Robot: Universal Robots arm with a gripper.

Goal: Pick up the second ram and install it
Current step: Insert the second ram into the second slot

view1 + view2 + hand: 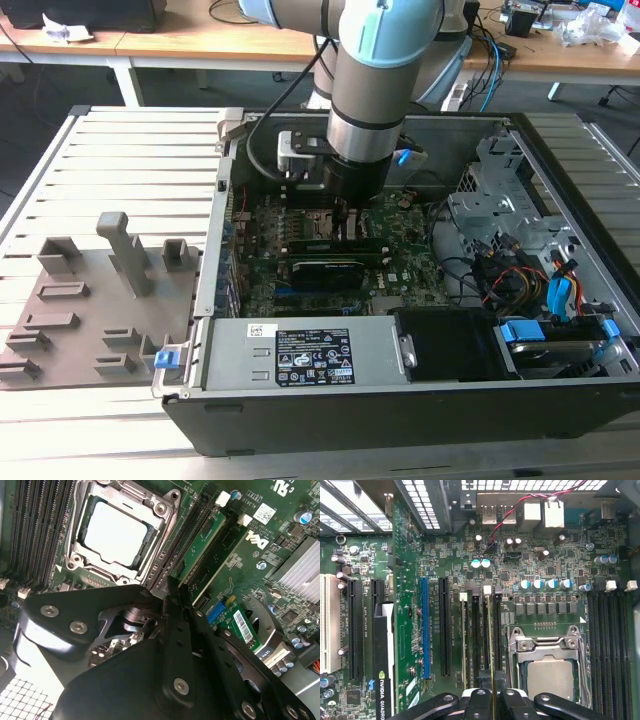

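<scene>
The claw (pixel 492 697) is clamped on the second ram (pixel 492 645), holding the thin green stick edge-on over a memory slot just beside the CPU socket (pixel 551 675) on the motherboard (pixel 520 565). In the exterior view the claw (pixel 345 222) reaches down inside the open computer case (pixel 420 400), with a graphics card (pixel 325 272) just in front of it.

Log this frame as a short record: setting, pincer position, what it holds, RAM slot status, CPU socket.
setting: open computer case on a slatted table
pincer position: pincer down over the motherboard, at the slots beside the CPU socket
held item: second ram, thin green stick seen edge-on, standing along a slot
pincer state: shut on the stick
neighbouring slot: another green stick already seated
seating of held stick: cannot tell
CPU socket: chip in place, no cooler
</scene>
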